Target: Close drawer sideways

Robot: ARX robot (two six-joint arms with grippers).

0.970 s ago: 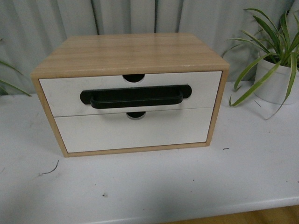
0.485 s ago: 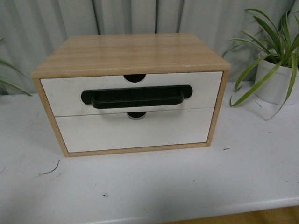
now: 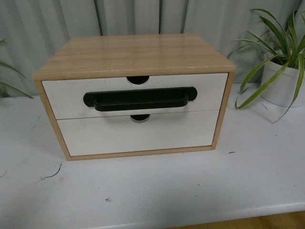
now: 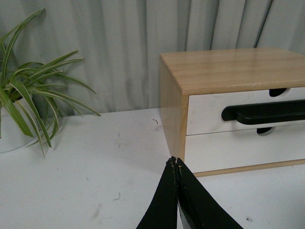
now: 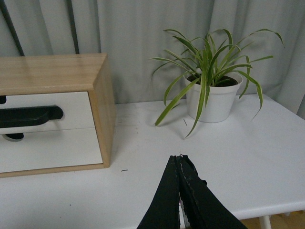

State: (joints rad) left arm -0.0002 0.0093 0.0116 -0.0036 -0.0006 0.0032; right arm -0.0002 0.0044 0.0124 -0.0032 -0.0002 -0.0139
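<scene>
Upper drawer sits flush in a two-drawer wooden cabinet on a white table, both grippers pressed closed and away from it.

The drawer (image 3: 136, 95) has a white front, a wide black bar handle (image 3: 139, 99) running across most of its width, and a semicircular notch (image 3: 138, 79) cut into its top edge; its face lines up level with the cabinet (image 3: 133, 55) frame and with the plain white lower drawer front (image 3: 136, 133) beneath it. The cabinet stands mid-table (image 3: 167, 191), with a potted plant (image 3: 281, 67) to its right and grey curtains behind. The left gripper (image 4: 175, 161) has its black fingertips touching, empty, near the cabinet's left front corner. The right gripper (image 5: 179, 157) is likewise pinched together, empty, over bare table between cabinet and plant.
</scene>
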